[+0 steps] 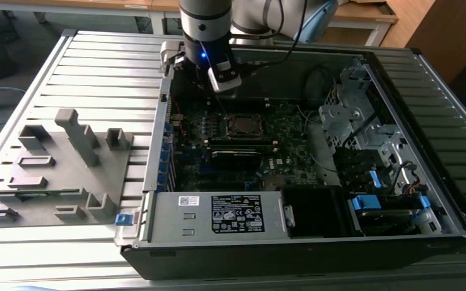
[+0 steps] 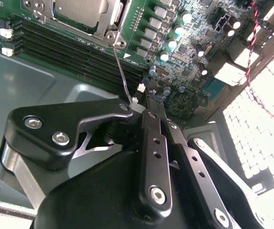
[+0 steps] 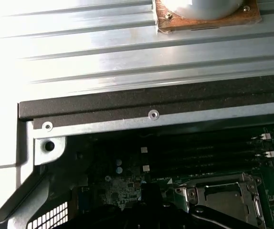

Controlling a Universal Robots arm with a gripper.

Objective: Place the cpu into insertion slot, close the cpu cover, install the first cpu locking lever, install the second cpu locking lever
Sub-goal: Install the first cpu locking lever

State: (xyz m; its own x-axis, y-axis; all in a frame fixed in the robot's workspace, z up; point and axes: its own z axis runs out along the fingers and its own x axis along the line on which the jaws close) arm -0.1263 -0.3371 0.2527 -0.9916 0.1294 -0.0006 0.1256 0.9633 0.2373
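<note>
The cpu (image 2: pixel 79 10) lies with its silver top up in the insertion slot (image 1: pixel 244 125) on the motherboard. The silvery cpu cover (image 2: pixel 109 25) is folded down around it; the same cover (image 3: pixel 251 205) frames the cpu (image 3: pixel 223 198) in the first wrist view. A thin wire locking lever (image 2: pixel 121 71) stands up from the socket corner, and its free end meets the tips of my black gripper (image 2: pixel 145 102). The fingers are shut; they do not pinch the wire. In the exterior view the gripper (image 1: pixel 221 90) hangs just beyond the socket's far side.
Long black memory slots (image 2: pixel 75 50) run beside the socket. The open computer case has a dark rim (image 3: pixel 151 107), a power supply (image 1: pixel 216 212) at the front and drive bays (image 1: pixel 354 121) on the exterior view's right. A grey parts fixture (image 1: pixel 55 163) lies on the exterior view's left.
</note>
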